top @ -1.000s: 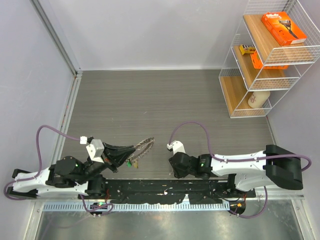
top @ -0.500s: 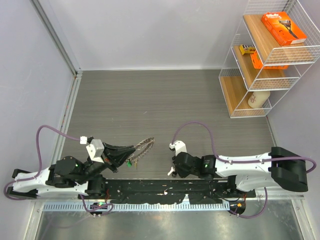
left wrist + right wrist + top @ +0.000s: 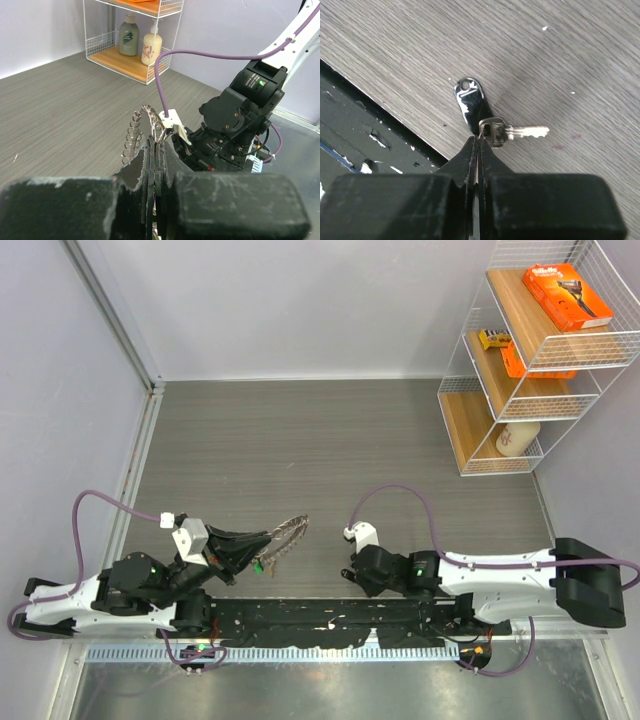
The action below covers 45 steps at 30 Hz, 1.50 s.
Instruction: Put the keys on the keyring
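The keyring [image 3: 141,131] was held clamped in the left jaws, well apart from the silver key [image 3: 512,132], which lay not yet threaded on the counter [image 3: 580,45] beside a black-headed key [image 3: 469,101], with the right jaws pinched shut at its head.

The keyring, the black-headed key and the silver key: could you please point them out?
the keyring [image 3: 132,141], left wrist view, on its fanned keys.
the black-headed key [image 3: 469,99], right wrist view, on its black head.
the silver key [image 3: 527,132], right wrist view, on its blade.
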Motion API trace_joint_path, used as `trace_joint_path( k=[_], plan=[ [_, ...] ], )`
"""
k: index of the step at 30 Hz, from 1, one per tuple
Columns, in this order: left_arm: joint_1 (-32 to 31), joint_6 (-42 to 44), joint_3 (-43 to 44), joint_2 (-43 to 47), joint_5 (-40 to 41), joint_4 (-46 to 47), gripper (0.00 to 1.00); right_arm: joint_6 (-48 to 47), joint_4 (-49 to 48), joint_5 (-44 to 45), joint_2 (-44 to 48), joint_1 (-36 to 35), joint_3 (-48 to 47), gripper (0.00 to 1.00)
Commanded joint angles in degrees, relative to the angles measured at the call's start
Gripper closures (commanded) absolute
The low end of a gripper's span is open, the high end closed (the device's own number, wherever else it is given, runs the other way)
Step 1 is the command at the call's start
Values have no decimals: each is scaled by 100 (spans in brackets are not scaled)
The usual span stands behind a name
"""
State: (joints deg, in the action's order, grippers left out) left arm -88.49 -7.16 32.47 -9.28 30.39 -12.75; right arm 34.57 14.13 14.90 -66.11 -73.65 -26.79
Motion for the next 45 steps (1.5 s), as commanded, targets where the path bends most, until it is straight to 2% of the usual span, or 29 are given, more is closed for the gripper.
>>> trace_joint_path(
  k=[1, 8, 17, 23, 34, 45],
  plan=[
    [-28, -58, 251, -118, -51, 344, 100, -90, 467, 5, 448, -9, -116, 95],
    [-28, -40, 278, -223, -121, 431, 100, -301, 740, -154, 1730, -18, -292, 95],
    [-28, -102, 269, -232, -244, 484, 100, -512, 1197, -162, 2382, -18, -555, 94],
    [-28, -102, 374, -434, -341, 475, 100, -1082, 1575, -645, 2717, -18, -1169, 95],
    [-28, -137, 524, -786, 71, 686, 100, -2252, 1874, -1980, 2269, -18, -2725, 95],
    [-28, -110, 576, -997, 353, 906, 100, -2709, 1663, -2254, 1294, -36, -3974, 95]
  ],
)
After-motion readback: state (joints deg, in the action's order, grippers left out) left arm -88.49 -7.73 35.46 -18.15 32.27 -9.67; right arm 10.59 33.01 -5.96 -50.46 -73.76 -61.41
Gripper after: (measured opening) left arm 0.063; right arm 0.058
